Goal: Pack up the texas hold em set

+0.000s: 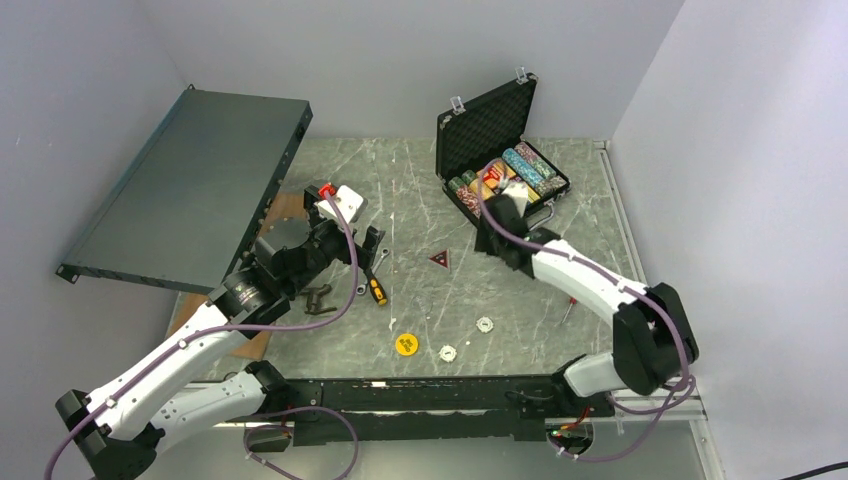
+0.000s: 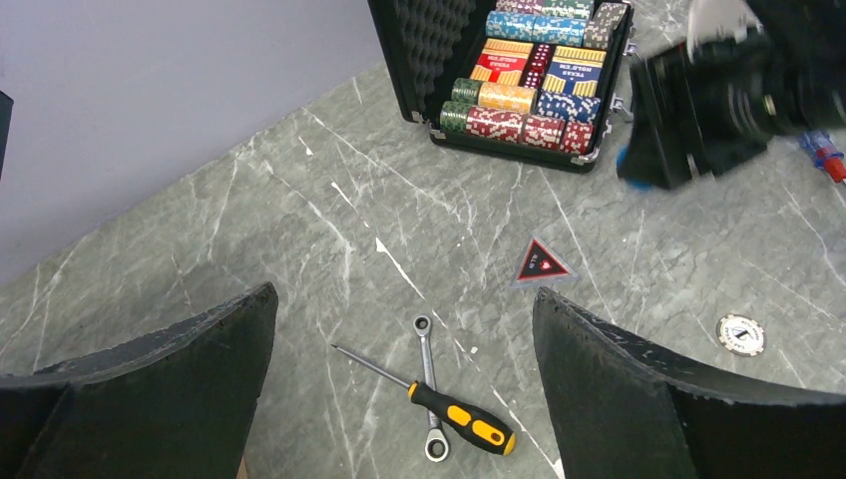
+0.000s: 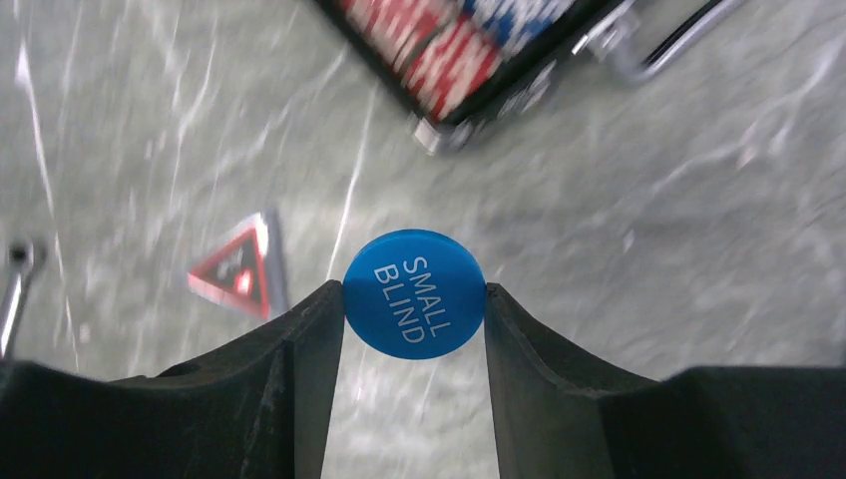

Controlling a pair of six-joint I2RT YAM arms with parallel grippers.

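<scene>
Top view: the case (image 1: 487, 125) is standing open at the far right of the table (image 1: 420, 300), with chips (image 1: 528, 168) sitting in rows inside. My right gripper (image 1: 497, 208) is hovering at the case's near edge. The yellow button (image 1: 405, 344) and two white buttons (image 1: 447, 352) are lying unpacked near the front edge, well apart from the case.

Left wrist view: my left gripper (image 2: 404, 299) is hanging spread wide and holding nothing, above the screwdriver (image 2: 454, 414) and wrench (image 2: 429, 379).

Right wrist view: my right gripper (image 3: 414, 294) is clamping the blue button (image 3: 414, 309) by its rim, one finger on each side. It is holding the button above the table, with the case corner just beyond.

Assessment: I am judging this as the carry-and-place step. The hold is on the rim only, so a slip seems possible, and I should be moving smoothly. I should be clearing the case wall and latch, lowering into a free pocket beside the chips, and releasing only when low. I cannot tell which pocket is free.
</scene>
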